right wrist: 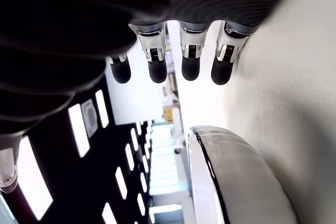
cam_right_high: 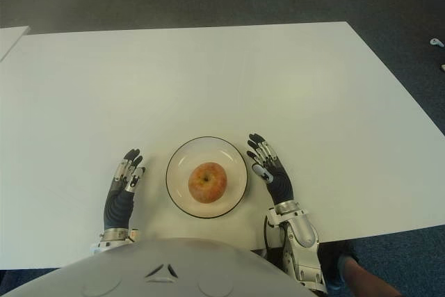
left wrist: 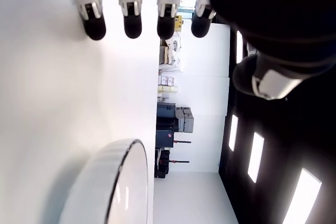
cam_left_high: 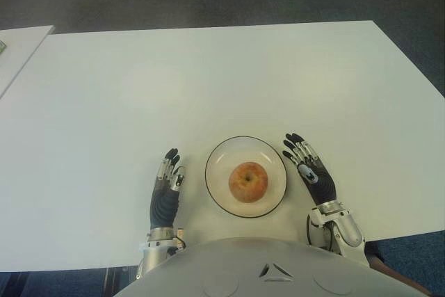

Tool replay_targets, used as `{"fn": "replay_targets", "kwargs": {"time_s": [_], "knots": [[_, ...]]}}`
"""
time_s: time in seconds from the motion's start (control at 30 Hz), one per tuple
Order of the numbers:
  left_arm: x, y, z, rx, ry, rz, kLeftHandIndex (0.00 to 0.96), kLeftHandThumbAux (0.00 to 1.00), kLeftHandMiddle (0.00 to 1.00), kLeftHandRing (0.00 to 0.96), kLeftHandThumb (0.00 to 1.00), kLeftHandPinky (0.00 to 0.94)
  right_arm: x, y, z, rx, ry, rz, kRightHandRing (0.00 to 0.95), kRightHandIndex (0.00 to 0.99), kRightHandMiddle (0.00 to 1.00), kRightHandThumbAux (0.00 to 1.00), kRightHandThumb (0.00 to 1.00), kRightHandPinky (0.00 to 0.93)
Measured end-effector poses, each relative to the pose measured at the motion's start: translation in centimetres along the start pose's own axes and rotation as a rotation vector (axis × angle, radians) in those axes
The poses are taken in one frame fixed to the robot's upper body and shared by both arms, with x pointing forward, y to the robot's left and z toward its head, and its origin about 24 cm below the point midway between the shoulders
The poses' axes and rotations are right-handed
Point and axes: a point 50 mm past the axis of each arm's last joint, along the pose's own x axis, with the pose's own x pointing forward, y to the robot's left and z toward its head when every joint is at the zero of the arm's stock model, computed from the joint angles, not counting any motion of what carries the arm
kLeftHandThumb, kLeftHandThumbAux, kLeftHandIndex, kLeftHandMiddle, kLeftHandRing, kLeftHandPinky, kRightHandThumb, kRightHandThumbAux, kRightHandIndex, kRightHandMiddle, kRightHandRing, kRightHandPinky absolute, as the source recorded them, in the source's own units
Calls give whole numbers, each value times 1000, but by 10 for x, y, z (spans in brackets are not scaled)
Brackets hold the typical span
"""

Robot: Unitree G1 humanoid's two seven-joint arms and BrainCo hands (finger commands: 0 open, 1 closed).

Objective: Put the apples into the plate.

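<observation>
From the left eye view I see one apple sitting in the middle of the white plate, which stands on the white worktop close to the robot's torso. My left hand shows just left of the plate, palm facing inward, forearm running straight back to the body, its fingers stretched forward and holding nothing. My right hand shows just right of the plate, angled slightly inward toward its rim, fingers extended and a little fanned, empty too.

The right eye view gives me the same layout, with a neighbouring table's corner at the far left.

In the left wrist view, four fingertips hang straight and apart over the worktop, the plate's dark-edged rim beside them.

The right wrist view matches: straight, separated fingertips, plate rim alongside, nothing grasped.
</observation>
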Motion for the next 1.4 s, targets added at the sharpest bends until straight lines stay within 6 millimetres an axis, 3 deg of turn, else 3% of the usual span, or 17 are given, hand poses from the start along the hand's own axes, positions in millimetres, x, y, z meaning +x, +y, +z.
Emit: {"fn": "replay_targets", "kwargs": {"time_s": [0.43, 0.7, 1.4], "knots": [[0, 0, 3, -21, 3, 11, 50, 416, 46, 42, 103, 84, 8, -2, -5, 5, -23, 27, 5, 36, 53, 504, 164, 0], [-2, 1, 3, -20, 9, 18, 50, 445, 51, 48, 91, 93, 16, 0, -5, 30, -62, -23, 0, 30, 36, 465, 138, 0], [-4, 11, 7, 116, -42, 60, 53, 462, 37, 31, 68, 52, 0, 22, -5, 110, -87, -151, 0, 51, 43, 460, 143, 0]]}}
